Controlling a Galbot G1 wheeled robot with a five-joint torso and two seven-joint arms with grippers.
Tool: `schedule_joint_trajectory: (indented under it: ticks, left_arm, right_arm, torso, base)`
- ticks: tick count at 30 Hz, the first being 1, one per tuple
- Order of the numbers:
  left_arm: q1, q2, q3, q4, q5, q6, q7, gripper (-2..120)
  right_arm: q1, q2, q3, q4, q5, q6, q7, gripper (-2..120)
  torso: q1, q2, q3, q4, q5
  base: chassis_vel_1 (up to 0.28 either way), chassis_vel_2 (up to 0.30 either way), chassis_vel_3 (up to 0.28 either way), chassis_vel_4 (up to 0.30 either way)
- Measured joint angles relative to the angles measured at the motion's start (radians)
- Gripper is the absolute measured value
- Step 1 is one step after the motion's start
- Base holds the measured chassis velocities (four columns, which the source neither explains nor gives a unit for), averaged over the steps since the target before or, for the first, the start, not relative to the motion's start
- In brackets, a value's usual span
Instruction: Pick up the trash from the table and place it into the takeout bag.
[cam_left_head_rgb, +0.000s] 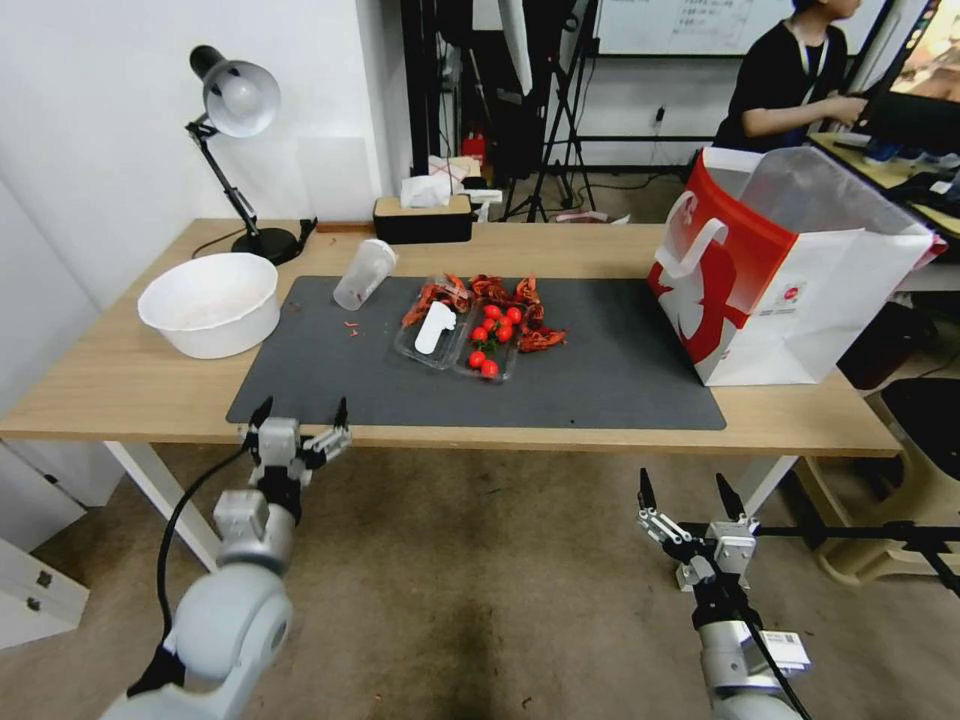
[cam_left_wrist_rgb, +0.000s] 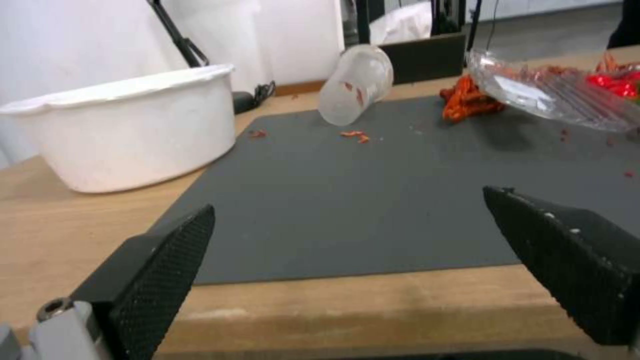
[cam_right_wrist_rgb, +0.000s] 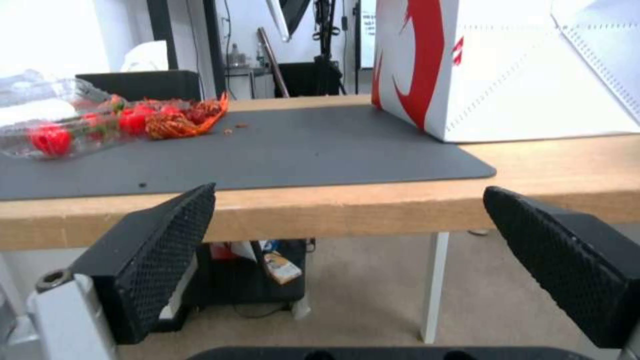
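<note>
A clear plastic cup (cam_left_head_rgb: 364, 273) (cam_left_wrist_rgb: 353, 86) lies on its side at the far left of the dark grey mat (cam_left_head_rgb: 600, 380) (cam_left_wrist_rgb: 333, 200) on the light-wood table (cam_left_head_rgb: 90, 390). In the mat's middle sits a clear tray (cam_left_head_rgb: 455, 340) (cam_left_wrist_rgb: 553, 92) with cherry tomatoes and a white piece, red scraps (cam_left_head_rgb: 500, 295) (cam_right_wrist_rgb: 180, 122) around it. The red-and-white takeout bag (cam_left_head_rgb: 790, 270) (cam_right_wrist_rgb: 507, 70) stands open at the table's right end. My left gripper (cam_left_head_rgb: 300, 415) (cam_left_wrist_rgb: 347, 255) hangs open at the table's front edge. My right gripper (cam_left_head_rgb: 692, 495) (cam_right_wrist_rgb: 347, 260) is open, below and before the table edge.
A large white bowl (cam_left_head_rgb: 210, 303) (cam_left_wrist_rgb: 127, 132) stands left of the mat. A desk lamp (cam_left_head_rgb: 235, 110) and a black tissue box (cam_left_head_rgb: 422, 218) sit along the back edge. A stool (cam_left_head_rgb: 925, 450) stands right of the table. Small red crumbs (cam_left_wrist_rgb: 353, 135) dot the mat near the cup.
</note>
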Motion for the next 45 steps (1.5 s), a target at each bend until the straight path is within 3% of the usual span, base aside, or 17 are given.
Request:
schedule_joint_trajectory:
  ticks: [6, 12, 16, 19, 33, 45]
  left_arm:
    - [0.052, -0.023, -0.026, 0.033, 0.023, -0.100, 0.017, 100]
    - [0.061, -0.026, -0.030, 0.050, 0.026, -0.144, 0.041, 100]
    - [0.064, -0.033, -0.037, 0.078, 0.009, -0.219, 0.098, 100]
    - [0.066, -0.044, -0.059, 0.114, -0.022, -0.292, 0.183, 100]
    - [0.064, -0.039, -0.070, 0.128, -0.033, -0.286, 0.198, 100]
    - [-0.100, 0.042, -0.069, 0.142, -0.119, -0.197, 0.214, 100]
  right_arm:
    - [-0.005, -0.001, 0.001, 0.001, 0.004, 0.008, -0.001, 100]
    - [-0.005, 0.000, 0.001, 0.001, 0.005, 0.012, -0.003, 100]
    - [-0.004, 0.001, 0.001, -0.001, 0.006, 0.013, -0.003, 100]
    - [-0.004, 0.002, 0.000, -0.004, 0.006, 0.014, -0.003, 100]
    - [-0.006, -0.004, 0.000, -0.004, 0.007, 0.015, 0.000, 100]
    - [-0.002, -0.007, -0.002, -0.007, 0.008, 0.011, 0.001, 100]
  torso:
    - [0.000, 0.000, 0.000, -0.0001, 0.0000]
    - [0.000, 0.000, 0.000, -0.0001, 0.0000]
    - [0.000, 0.000, 0.000, -0.0001, 0.0000]
    - [0.000, 0.000, 0.000, -0.0001, 0.0000]
    - [0.000, 0.000, 0.000, 0.0000, -0.0001]
    - [0.000, 0.000, 0.000, -0.0001, 0.0000]
  base:
    - [0.000, 0.000, 0.000, 0.000]
    - [0.000, 0.000, 0.000, 0.000]
    - [0.000, 0.000, 0.000, 0.000]
    - [0.000, 0.000, 0.000, 0.000]
    - [0.000, 0.000, 0.000, 0.000]
    - [0.000, 0.000, 0.000, 0.000]
